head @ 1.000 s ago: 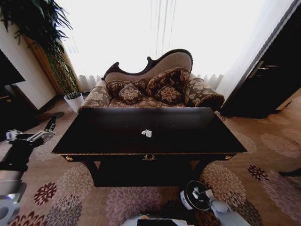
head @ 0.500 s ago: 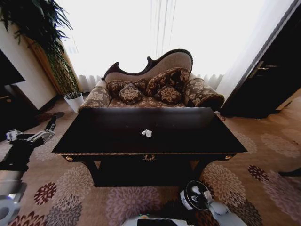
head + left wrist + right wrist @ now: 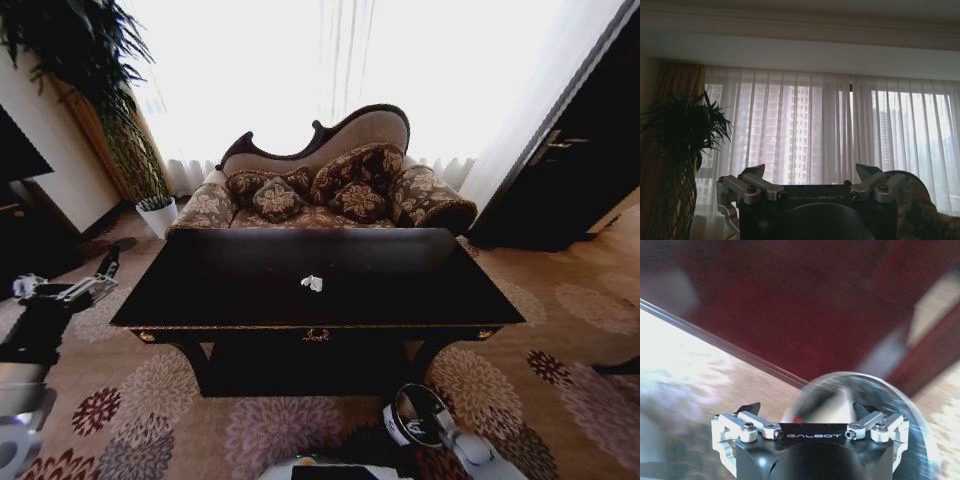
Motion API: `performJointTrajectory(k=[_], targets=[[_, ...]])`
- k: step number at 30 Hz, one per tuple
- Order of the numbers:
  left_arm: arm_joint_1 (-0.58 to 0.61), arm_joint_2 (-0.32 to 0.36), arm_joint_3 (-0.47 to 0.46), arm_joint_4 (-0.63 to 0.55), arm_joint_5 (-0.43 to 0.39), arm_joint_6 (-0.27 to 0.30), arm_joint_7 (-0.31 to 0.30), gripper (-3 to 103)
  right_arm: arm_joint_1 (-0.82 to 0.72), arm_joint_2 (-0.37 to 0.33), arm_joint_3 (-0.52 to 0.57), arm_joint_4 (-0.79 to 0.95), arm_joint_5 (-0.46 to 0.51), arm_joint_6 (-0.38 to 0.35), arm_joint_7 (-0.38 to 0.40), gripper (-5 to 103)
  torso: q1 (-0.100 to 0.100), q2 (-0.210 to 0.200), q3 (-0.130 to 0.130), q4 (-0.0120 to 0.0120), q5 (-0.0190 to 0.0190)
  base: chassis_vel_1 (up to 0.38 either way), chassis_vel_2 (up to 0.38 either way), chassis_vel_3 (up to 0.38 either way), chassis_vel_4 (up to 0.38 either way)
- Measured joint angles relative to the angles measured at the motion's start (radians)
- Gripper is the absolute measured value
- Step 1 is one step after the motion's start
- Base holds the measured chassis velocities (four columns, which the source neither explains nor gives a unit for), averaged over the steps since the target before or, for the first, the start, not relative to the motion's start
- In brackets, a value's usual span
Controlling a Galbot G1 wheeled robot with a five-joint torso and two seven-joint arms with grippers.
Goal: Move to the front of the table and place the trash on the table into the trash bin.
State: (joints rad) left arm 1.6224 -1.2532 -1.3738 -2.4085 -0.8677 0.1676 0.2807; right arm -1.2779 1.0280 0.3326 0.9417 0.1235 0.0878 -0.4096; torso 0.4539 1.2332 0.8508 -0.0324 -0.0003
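Right tool (image 3: 807, 410) hangs over the bin (image 3: 417, 415), jaws apart and empty; next, reach up carefully for the tissue (image 3: 312, 283) mid-worktop (image 3: 400, 290). Left tool (image 3: 810, 175) parked, apart too.

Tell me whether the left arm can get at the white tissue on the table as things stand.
Probably yes. The tissue lies alone near the middle of the table, with nothing around it. The left gripper is off the table's left end and would have to swing in over the top.

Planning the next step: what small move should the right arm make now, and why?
Probably lift the right end effector away from the trash bin toward the table: it hangs over the bin's mouth, and one white tissue lump lies on the tabletop.
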Motion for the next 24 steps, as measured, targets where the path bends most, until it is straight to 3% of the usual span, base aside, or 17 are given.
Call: performJointTrajectory(k=[5,7,9,10,13,24], targets=[[-0.003,-0.004,0.002,-0.001,-0.001,0.000,0.000,100,-0.069,0.001,0.003,0.087,0.073,0.097,-0.168,100,0.000,0.000,0.000,0.0000,-0.0001,0.000,0.000,0.000,0.000],[-0.004,-0.005,0.004,-0.001,-0.001,0.000,0.000,100,-0.087,0.005,0.001,0.121,0.101,0.114,-0.200,100,0.000,0.000,0.000,-0.0002,-0.0001,0.000,0.000,0.000,0.000],[-0.004,-0.006,0.005,-0.001,0.000,0.000,0.000,100,-0.121,0.018,0.004,0.201,0.144,0.174,-0.291,100,0.000,0.000,0.000,-0.0001,0.0001,0.000,0.000,0.000,0.000],[-0.004,-0.006,0.005,-0.001,0.000,0.000,0.000,100,-0.121,0.018,0.004,0.201,0.144,0.174,-0.291,100,0.000,0.000,0.000,-0.0001,0.0001,0.000,0.000,0.000,0.000],[-0.003,-0.006,0.004,-0.001,0.000,0.000,0.000,100,-0.147,0.036,0.022,0.263,0.154,0.244,-0.422,100,0.000,0.000,0.000,0.0001,-0.0002,0.000,0.000,0.000,0.000],[-0.008,-0.009,0.013,0.003,0.006,0.000,0.000,100,-0.234,0.091,0.043,0.451,0.287,0.290,-0.555,100,0.000,0.000,0.000,0.0000,-0.0001,0.000,0.000,0.000,0.000]])
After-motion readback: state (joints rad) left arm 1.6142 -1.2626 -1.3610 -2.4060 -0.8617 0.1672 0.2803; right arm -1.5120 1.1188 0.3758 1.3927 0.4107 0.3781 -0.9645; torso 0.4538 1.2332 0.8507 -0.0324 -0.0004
